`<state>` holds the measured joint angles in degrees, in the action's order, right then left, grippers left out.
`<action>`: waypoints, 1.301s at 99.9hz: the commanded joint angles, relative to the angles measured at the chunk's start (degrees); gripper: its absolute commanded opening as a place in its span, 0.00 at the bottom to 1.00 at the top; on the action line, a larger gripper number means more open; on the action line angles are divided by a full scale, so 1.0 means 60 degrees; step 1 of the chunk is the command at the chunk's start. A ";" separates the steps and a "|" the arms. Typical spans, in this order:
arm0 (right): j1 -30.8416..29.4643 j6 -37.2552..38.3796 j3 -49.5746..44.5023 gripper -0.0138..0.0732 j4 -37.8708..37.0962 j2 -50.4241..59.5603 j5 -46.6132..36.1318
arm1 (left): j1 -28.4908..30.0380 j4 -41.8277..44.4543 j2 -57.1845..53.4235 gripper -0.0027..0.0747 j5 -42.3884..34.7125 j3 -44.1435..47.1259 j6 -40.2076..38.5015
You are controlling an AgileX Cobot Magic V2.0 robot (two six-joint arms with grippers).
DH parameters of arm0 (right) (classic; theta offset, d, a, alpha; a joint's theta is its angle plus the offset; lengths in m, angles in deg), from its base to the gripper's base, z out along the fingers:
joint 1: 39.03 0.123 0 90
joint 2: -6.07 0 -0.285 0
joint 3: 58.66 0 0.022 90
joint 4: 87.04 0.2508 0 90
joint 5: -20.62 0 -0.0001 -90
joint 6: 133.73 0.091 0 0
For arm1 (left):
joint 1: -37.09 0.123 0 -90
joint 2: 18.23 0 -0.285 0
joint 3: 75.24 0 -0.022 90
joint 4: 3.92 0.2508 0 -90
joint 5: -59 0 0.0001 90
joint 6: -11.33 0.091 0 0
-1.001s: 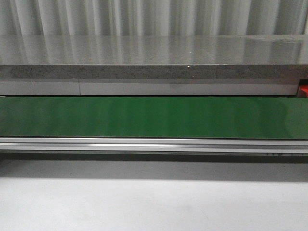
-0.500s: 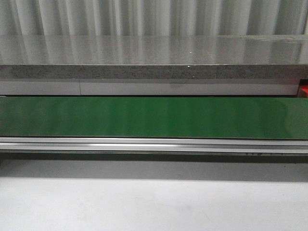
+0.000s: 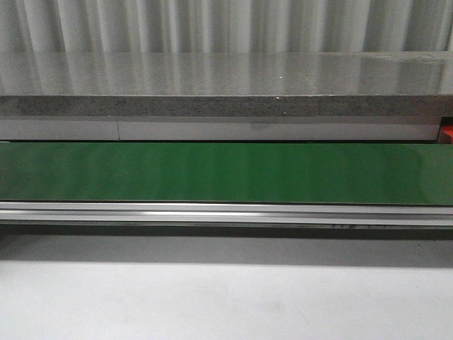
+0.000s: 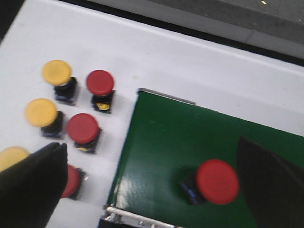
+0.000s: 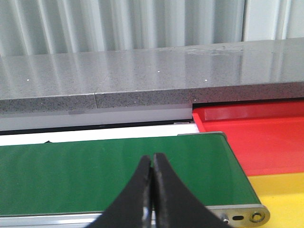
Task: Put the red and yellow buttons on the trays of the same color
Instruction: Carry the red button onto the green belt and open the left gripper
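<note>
You are looking at a green conveyor belt [image 3: 226,173] running across the whole front view, with a grey stone ledge [image 3: 226,81] behind it; nothing is sitting on the stretch that camera covers, and neither arm is showing there. At the belt's far right end the red tray [image 5: 256,135] and the yellow tray [image 5: 285,194] are lying side by side, just past the roller, so anything carried along is arriving beside its matching colour. Only the right wrist view is giving you both trays; the front view is catching no more than a red sliver at its right edge.

The right gripper [image 5: 152,190] is hovering over that end of the belt with its fingers pressed together and holding nothing, probably waiting.

The left wrist view alone is showing the supply. A red button [image 4: 214,182] is sitting on the belt's start, between the spread fingers of the left gripper [image 4: 156,190], which is not touching it as far as the blur allows. Off the belt, on the white table [image 4: 199,61], spare yellow buttons [image 4: 57,72] and spare red buttons [image 4: 100,82] are standing in neat rows, within easy reach for loading.
</note>
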<state>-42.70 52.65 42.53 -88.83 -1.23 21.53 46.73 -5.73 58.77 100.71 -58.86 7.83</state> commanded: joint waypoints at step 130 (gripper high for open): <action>-0.0003 -0.0018 0.0189 0.08 -0.0099 0.0172 -0.0837 | 0.4378 0.1282 0.3451 0.92 -0.2831 0.1874 -0.1233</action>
<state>-42.70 52.65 42.53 -88.83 -1.23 21.53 72.46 2.22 80.09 87.03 -45.82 1.09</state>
